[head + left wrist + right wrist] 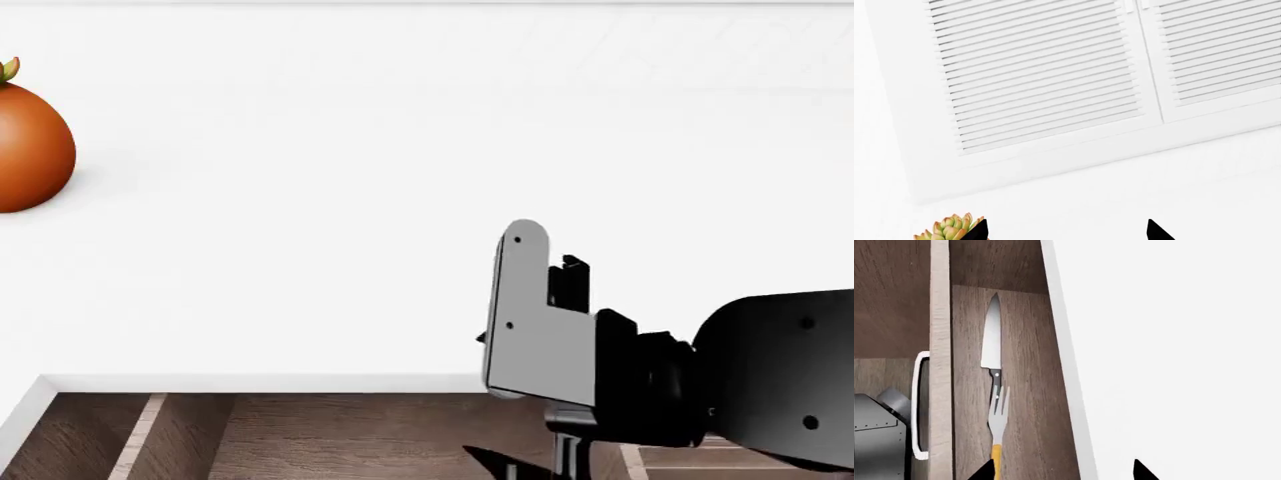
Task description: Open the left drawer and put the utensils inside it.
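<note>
The white tabletop (334, 250) spread wide. Below its near edge the brown wood-grain drawer (334, 440) stood open. Inside lay the knife (991, 345), grey pointed blade and black handle, with the fork (997, 425), pale head and yellow handle, overlapping its handle. The right pincer (1064, 471) hung spread above them; the left pincer (1067, 231) was also spread.

The drawer (1021, 340) is matt brown wood-grain; the knife (991, 335) has a smooth metal-grey blade; the table (400, 200) is plain matt white.
</note>
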Tool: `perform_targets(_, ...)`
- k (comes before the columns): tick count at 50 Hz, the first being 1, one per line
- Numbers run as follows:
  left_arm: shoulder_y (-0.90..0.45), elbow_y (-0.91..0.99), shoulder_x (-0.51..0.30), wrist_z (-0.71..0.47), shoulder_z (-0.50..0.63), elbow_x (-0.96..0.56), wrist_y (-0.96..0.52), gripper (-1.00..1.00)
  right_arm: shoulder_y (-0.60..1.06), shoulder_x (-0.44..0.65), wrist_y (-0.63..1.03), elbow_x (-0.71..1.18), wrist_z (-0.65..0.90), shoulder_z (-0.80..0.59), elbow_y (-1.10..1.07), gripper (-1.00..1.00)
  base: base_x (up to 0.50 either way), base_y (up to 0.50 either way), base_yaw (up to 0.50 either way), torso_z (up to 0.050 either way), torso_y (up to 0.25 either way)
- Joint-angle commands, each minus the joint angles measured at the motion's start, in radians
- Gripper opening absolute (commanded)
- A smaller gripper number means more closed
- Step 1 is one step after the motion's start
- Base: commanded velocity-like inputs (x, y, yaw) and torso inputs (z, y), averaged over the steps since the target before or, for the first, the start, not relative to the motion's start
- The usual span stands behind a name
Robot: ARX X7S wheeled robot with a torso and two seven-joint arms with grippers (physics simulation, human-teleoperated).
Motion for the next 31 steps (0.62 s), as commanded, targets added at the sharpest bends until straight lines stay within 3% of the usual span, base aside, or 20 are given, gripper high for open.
perform_targets(1, 0.001, 0.002, 0.001, -0.002, -0.001, -0.001, 0.000, 1.00, 0.076, -0.010, -0.013, 0.089, 0.050, 0.067, -0.034, 1.00, 0.00, 0.00, 0.00, 0.000, 0.000)
perform_targets(31, 0.002, 0.001, 0.001, 0.001, -0.003, 0.002, 0.001, 1.00, 0.103, -0.018, -0.176, -0.012, 0.296, 0.221, 0.191, 1.00, 0.00, 0.00, 0.00, 0.000, 0.000)
